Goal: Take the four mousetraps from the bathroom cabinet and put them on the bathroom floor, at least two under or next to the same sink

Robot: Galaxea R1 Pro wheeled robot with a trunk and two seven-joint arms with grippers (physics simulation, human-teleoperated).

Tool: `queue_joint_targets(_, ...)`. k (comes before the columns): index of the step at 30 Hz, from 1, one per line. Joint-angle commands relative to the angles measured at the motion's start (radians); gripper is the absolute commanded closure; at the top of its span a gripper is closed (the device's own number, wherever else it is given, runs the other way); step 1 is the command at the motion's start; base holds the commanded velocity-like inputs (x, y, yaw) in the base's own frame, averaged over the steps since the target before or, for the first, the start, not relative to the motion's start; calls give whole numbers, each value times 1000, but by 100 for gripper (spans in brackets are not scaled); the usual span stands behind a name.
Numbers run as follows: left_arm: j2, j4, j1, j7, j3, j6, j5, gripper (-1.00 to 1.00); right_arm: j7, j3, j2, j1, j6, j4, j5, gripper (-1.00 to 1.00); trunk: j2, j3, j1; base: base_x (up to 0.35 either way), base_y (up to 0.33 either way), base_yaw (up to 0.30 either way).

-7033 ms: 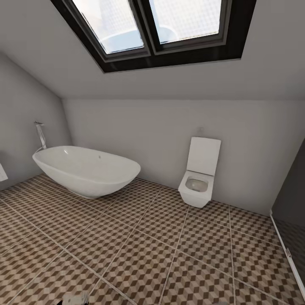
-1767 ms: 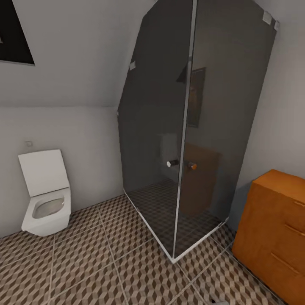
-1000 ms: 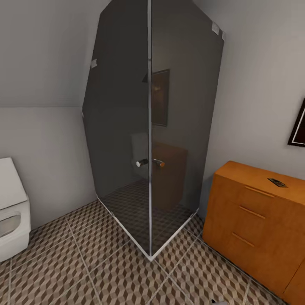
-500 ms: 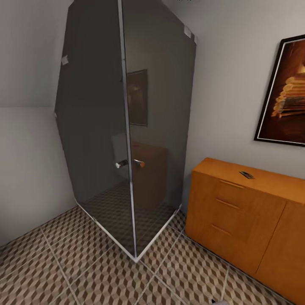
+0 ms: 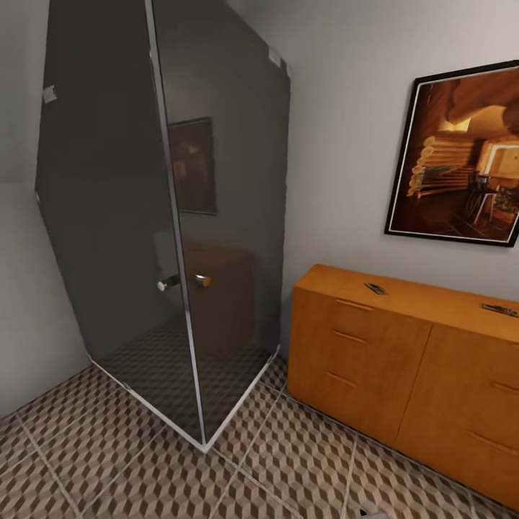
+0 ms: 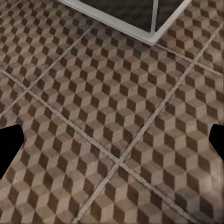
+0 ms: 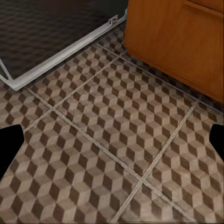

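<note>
The orange-tan wooden cabinet (image 5: 375, 360) stands against the right wall, its drawer fronts facing me. Two small flat mousetraps lie on its top, one near the left end (image 5: 375, 288) and one further right (image 5: 499, 309); detail is too small to make out. The cabinet's lower front (image 7: 182, 37) also appears in the right wrist view. My left gripper (image 6: 112, 144) hangs open over the cube-patterned bathroom floor (image 6: 107, 107), holding nothing. My right gripper (image 7: 112, 142) is open and empty too, above floor tiles (image 7: 116, 140) in front of the cabinet. The bathroom sink is out of view.
A dark glass shower enclosure (image 5: 166, 216) with a white base rim (image 7: 60, 56) fills the left, its corner jutting toward me. A framed picture (image 5: 461, 158) hangs above the cabinet. Open tiled floor (image 5: 238, 468) runs between the shower corner and the cabinet.
The view has swung to the right: bathtub and toilet have left it, the shower has slid left, and the cabinet, its mousetraps and the picture have come in.
</note>
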Motion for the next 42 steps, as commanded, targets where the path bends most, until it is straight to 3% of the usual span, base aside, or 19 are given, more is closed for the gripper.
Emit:
queue_joint_targets(1,0,0,0,2,0,-2,1,-100,2,-2,0,-1,-3,1,7,-100,-1,-1,0,0,-66,-294)
queue_joint_targets(26,1,0,0,2,0,-2,1,-100,2,-2,0,-1,-3,1,7,-100,-1,-1,0,3,-88,-294)
queue_joint_targets(42,0,0,0,2,0,-2,1,-100,2,-2,0,-1,-3,1,7,-100,-1,-1,0,102,-8,-294)
